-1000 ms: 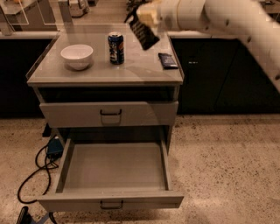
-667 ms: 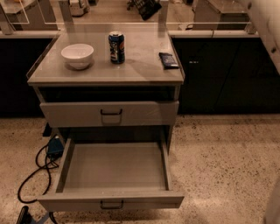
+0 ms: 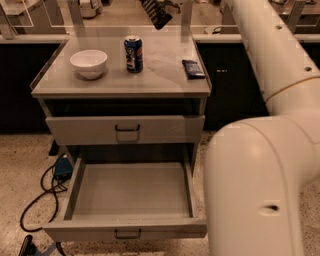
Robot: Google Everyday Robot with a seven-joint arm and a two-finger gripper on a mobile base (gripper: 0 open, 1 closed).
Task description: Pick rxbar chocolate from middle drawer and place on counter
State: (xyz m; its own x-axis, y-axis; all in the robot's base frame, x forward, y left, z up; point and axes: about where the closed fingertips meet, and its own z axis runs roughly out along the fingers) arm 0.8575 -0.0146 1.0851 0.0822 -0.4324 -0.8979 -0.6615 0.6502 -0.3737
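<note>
arm (image 3: 260, 190): big, white, fills the R side of view from the btm edge to the top. Its fat joint sits close to us and covers the middle drawer's R front corner.
floor (image 3: 20, 155): speckled beige, seen L of the drawers.
counter (image 3: 160, 77): pale grey top over the drawers, low raised edges at sides & back. We see 3 things standing or lying on it.
middle drawer (image 3: 130, 192): lowest of the two, stands wide open toward us. Grey tray floor in plain view, low front panel, small dark handle (image 3: 127, 233).
upper drawer (image 3: 85, 131): shut, taller front, bigger black handle (image 3: 127, 131), dark gap betw. it and the counter.
cable (image 3: 36, 207): black, loops on the floor at the L of the open drawer.
bowl (image 3: 88, 62): white, upright, L part of the counter.
tool (image 3: 154, 5): out of view past the top edge, above the counter's back edge, up & R of the can. Cut off by the frame, so we can't tell how wide it stands.
rxbar chocolate (image 3: 162, 18): we take the dark flat piece w/ pale streaks at the very top edge for it, but can't be sure. It's tilted, up in the air and clear of the counter top.
can (image 3: 133, 54): dark blue, upright, mid-counter, R of the bowl, apart from it.
box (image 3: 62, 167): small, blue, on the floor at the drawer's L rear corner, by the cable.
packet (image 3: 193, 68): dark blue, flat, lies near the counter's R edge, well apart from the can.
</note>
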